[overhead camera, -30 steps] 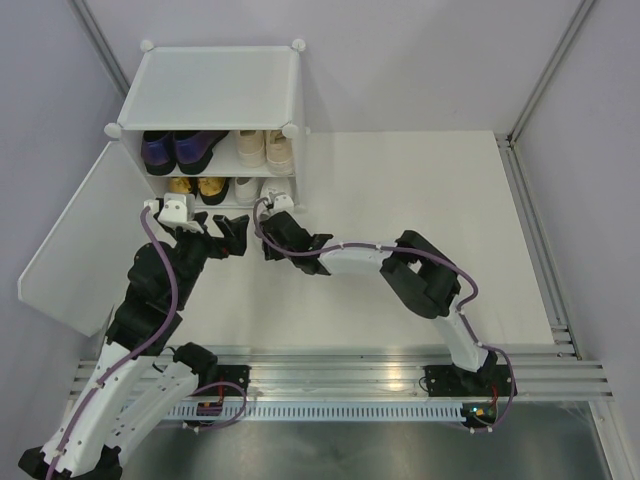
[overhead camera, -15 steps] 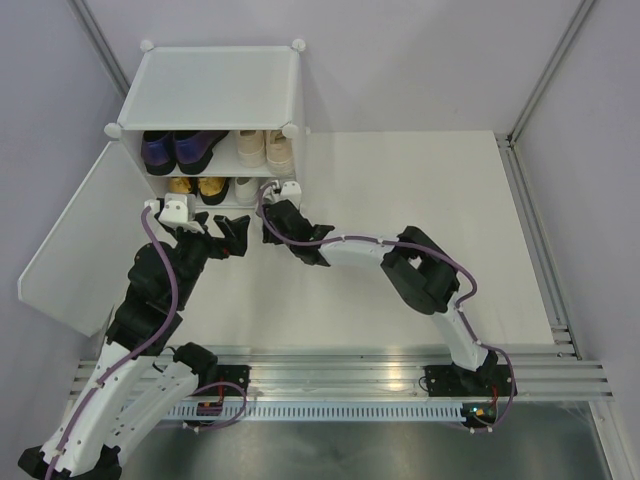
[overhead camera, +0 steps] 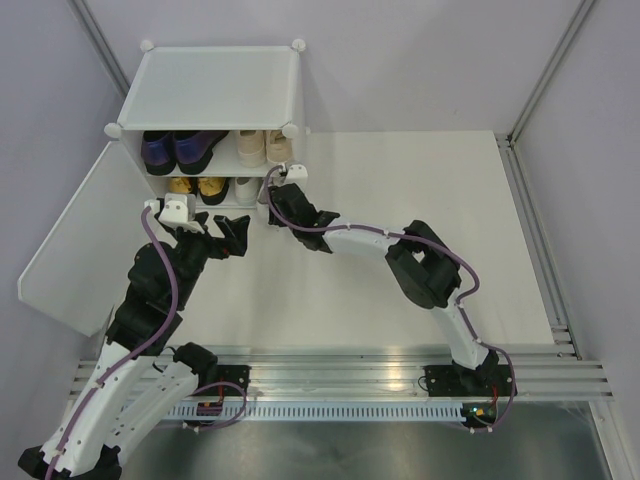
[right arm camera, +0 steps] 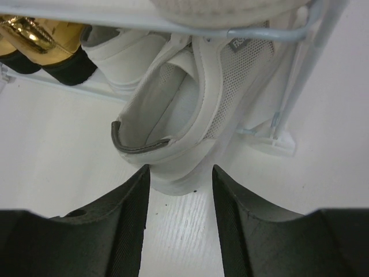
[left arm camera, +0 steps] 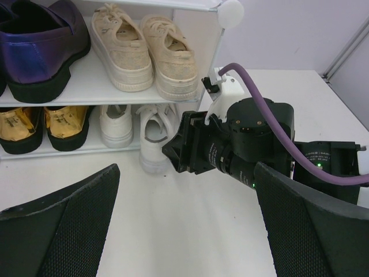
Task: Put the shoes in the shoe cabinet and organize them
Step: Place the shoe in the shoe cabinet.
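Observation:
The shoe cabinet (overhead camera: 215,90) stands at the back left with its door (overhead camera: 70,240) swung open. Purple loafers (left arm camera: 40,46) and beige sneakers (left arm camera: 144,46) sit on the upper shelf. Gold heels (left arm camera: 40,124) and one white sneaker (left arm camera: 118,124) sit below. The other white sneaker (right arm camera: 184,115) pokes heel-first out of the lower right compartment. My right gripper (right arm camera: 180,173) is open, its fingertips either side of that heel with a gap on the right. My left gripper (left arm camera: 187,190) hangs wide open and empty in front of the cabinet.
The right arm's wrist (left arm camera: 248,138) is ahead and to the right of my left gripper. The cabinet's right front post (right arm camera: 305,75) stands close to the protruding sneaker. White tabletop (overhead camera: 420,190) stretches to the right, bounded by a rail (overhead camera: 535,230).
My right gripper has moved forward to the cabinet's lower right compartment, up to the white sneaker's heel. The left arm has stayed still.

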Robot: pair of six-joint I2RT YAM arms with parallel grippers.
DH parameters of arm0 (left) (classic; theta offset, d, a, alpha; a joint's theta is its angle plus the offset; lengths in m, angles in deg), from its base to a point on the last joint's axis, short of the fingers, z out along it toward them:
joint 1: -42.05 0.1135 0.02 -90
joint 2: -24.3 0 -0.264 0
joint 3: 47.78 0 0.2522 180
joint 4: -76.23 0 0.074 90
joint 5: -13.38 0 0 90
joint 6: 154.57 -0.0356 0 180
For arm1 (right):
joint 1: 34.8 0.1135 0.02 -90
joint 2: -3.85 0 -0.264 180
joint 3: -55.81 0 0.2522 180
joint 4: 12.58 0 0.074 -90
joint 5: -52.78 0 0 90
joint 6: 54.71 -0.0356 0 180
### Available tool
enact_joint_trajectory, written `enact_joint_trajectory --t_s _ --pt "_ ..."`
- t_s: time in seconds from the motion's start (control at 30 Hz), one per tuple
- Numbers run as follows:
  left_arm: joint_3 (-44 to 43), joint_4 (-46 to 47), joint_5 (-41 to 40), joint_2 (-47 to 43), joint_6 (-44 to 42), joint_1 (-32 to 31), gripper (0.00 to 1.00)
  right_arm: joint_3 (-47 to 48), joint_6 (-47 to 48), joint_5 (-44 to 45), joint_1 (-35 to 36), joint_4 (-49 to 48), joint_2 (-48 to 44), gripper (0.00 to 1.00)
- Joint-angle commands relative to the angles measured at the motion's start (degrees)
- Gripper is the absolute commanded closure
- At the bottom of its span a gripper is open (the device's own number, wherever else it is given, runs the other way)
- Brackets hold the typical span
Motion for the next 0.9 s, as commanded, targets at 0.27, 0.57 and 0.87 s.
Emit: enact_joint_trajectory --t_s 0.27,0.57,0.87 --pt "0.18 1.73 0.05 0.09 -1.91 -0.44 0.01 2.63 2.53 0.16 -1.43 -2.08 1.33 0.52" --pt "0.18 1.82 -0.30 -0.52 -2.08 -0.44 0.01 -9.93 7.46 -3.18 2.08 -8.67 -8.08 0.52" --pt "0.27 1.90 -0.74 -0.35 -1.91 -0.44 0.01 -13.29 3.51 -20.04 3.05 -14.82 -6.95 0.54"
